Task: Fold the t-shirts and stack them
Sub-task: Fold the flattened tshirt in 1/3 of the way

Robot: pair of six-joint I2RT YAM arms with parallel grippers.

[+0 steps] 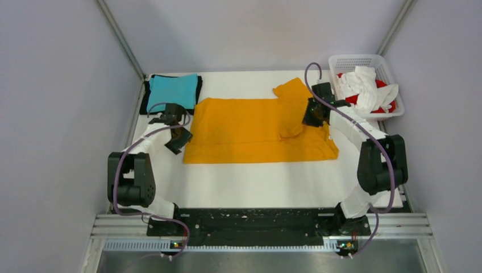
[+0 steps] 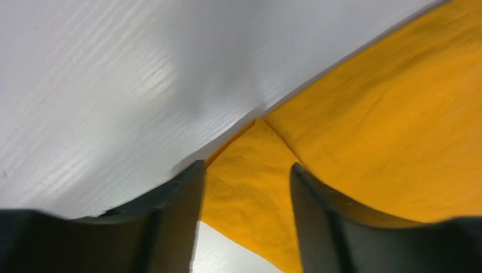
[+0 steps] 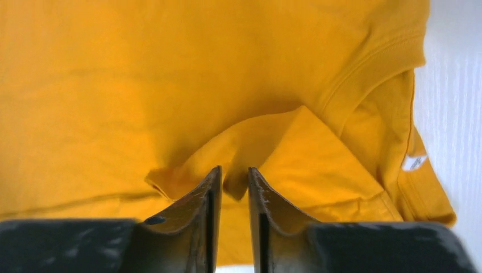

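Observation:
The orange-yellow t-shirt (image 1: 250, 128) lies spread flat in the middle of the table, with its right sleeve part folded inward. My right gripper (image 1: 311, 115) is opening over a fold of that cloth near the collar; the fold shows between the jaws in the right wrist view (image 3: 234, 170). My left gripper (image 1: 181, 136) is at the shirt's left edge. It is open (image 2: 247, 168), with a corner of the orange-yellow t-shirt (image 2: 250, 187) lying between the fingers. A folded teal t-shirt (image 1: 172, 91) lies on a black t-shirt (image 1: 146, 96) at the back left.
A white lattice basket (image 1: 392, 71) stands at the back right and holds crumpled white (image 1: 361, 85) and red (image 1: 389, 96) shirts. The white table surface (image 1: 256, 182) runs in front of the orange-yellow shirt. Grey walls enclose both sides.

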